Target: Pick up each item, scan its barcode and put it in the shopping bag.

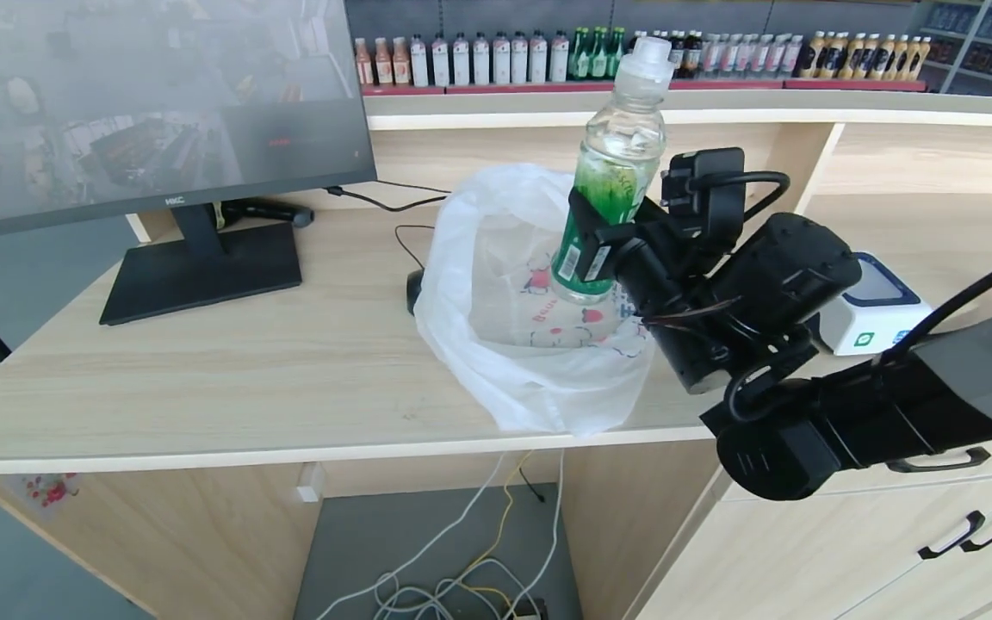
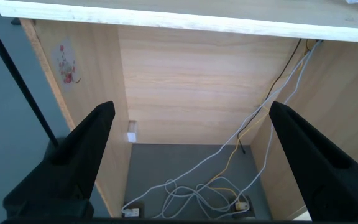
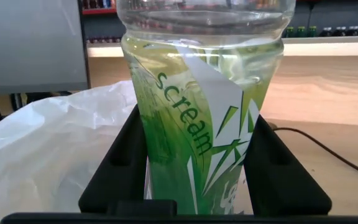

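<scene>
The right gripper (image 1: pixel 592 248) is clenched around the lower half of a clear plastic bottle (image 1: pixel 615 164), its black fingers (image 3: pixel 118 163) pressing on either side of the green label; the bottle stands nearly upright, white cap on top, tilted a little toward the back of the counter (image 1: pixel 229 362), and it is held in the air over the open mouth of the white shopping bag (image 1: pixel 505 293); a barcode on the label (image 1: pixel 571 263) faces the head camera, just beside the fingers; the bag sits near the front edge of the counter, crumpled and gaping, with a red printed pattern showing through its thin wall; a small white scanner box (image 1: pixel 877 317) with a dark slanted top rests on the counter to the robot's right of the bag, partly behind the right arm; a dark monitor (image 1: pixel 151 103) on a black stand occupies the left part of the counter, with a black handheld device (image 1: pixel 265 209) lying behind its foot; rows of drinks (image 1: pixel 634 53) line a shelf at the back; the left gripper (image 2: pixel 191 163) hangs released, its two fingers (image 2: pixel 82 155) wide apart and holding nothing, higher than the counter top and facing the knee space where loose cables (image 2: pixel 204 190) lie on the floor.
</scene>
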